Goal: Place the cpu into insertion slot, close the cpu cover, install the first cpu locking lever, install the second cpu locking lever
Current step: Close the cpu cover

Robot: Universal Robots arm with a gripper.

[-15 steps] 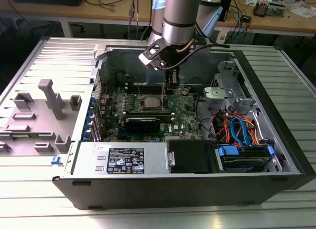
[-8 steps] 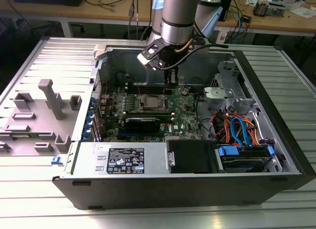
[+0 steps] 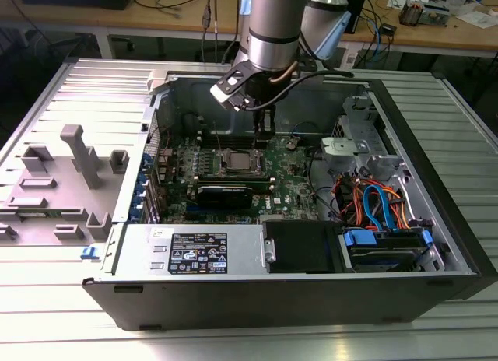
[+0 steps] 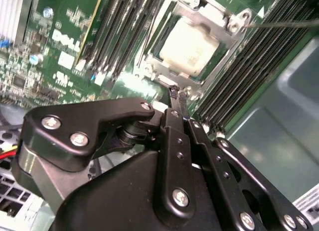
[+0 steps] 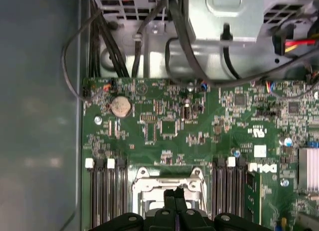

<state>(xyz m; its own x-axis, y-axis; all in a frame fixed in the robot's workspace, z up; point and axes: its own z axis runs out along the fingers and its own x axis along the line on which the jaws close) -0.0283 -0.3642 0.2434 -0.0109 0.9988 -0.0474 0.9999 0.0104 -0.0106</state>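
Silver-grey, the cpu (image 4: 187, 42) sits in the insertion slot (image 3: 236, 160), mid-frame in the exterior view, cpu cover (image 4: 225, 54) down over it. The claw (image 4: 178, 97), pinched together and empty, hovers at the socket's edge. Lever work, I'd judge, wants steady pressure clear of the memory slots (image 4: 264, 66).

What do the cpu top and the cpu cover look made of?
The cpu: probably metal, a dull pale-grey matte lid with soft glare. The cpu cover: thin bright sheet metal, likely steel, judging by its shiny stamped edges.
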